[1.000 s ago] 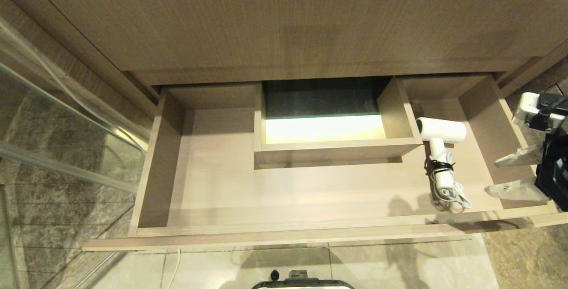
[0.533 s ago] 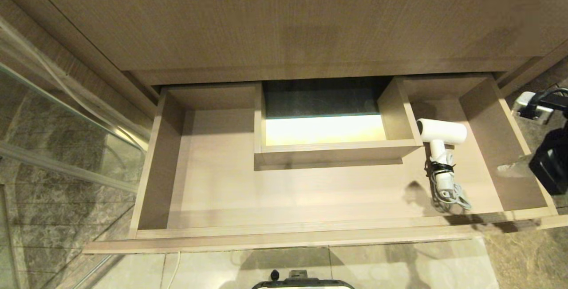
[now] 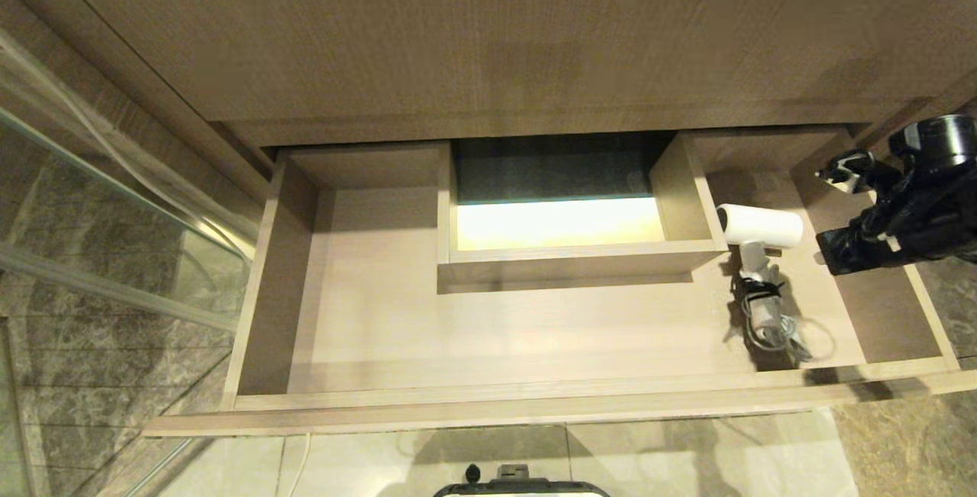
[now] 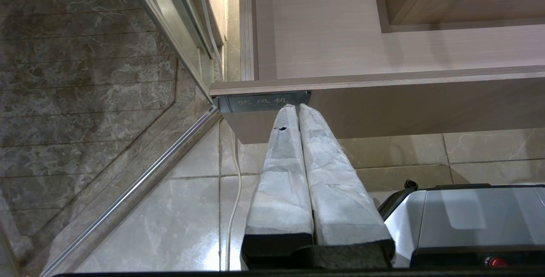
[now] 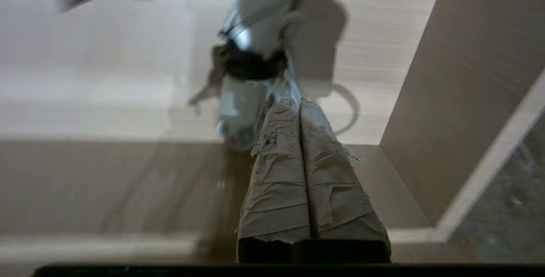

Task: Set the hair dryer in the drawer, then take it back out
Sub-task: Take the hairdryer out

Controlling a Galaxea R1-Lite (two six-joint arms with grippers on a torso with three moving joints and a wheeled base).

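Note:
The white hair dryer [image 3: 759, 227] lies in the right part of the open light-wood drawer [image 3: 488, 399], barrel toward the back and handle with coiled cord and black tie [image 3: 758, 288] toward the front. My right arm [image 3: 901, 230] hangs over the drawer's right end; its fingers barely show in the head view. In the right wrist view my right gripper [image 5: 298, 103] is shut with nothing between its fingers, its tips close to the cord end of the blurred hair dryer [image 5: 251, 55]. My left gripper [image 4: 296, 107] is shut and parked below the drawer front [image 4: 404, 107], by its dark label [image 4: 262, 101].
A boxed cutout [image 3: 565, 253] stands at the drawer's mid-back. The tall wood panel [image 3: 488, 31] rises behind. A glass partition [image 3: 114, 253] and stone wall are on the left. The drawer's right wall [image 5: 447, 98] is close beside my right gripper. Tiled floor [image 3: 687, 459] lies below.
My right gripper has gone from open to shut. The right arm has swung from the drawer's right rim inward and toward the back, and its wrist has turned. The hair dryer lies where it was.

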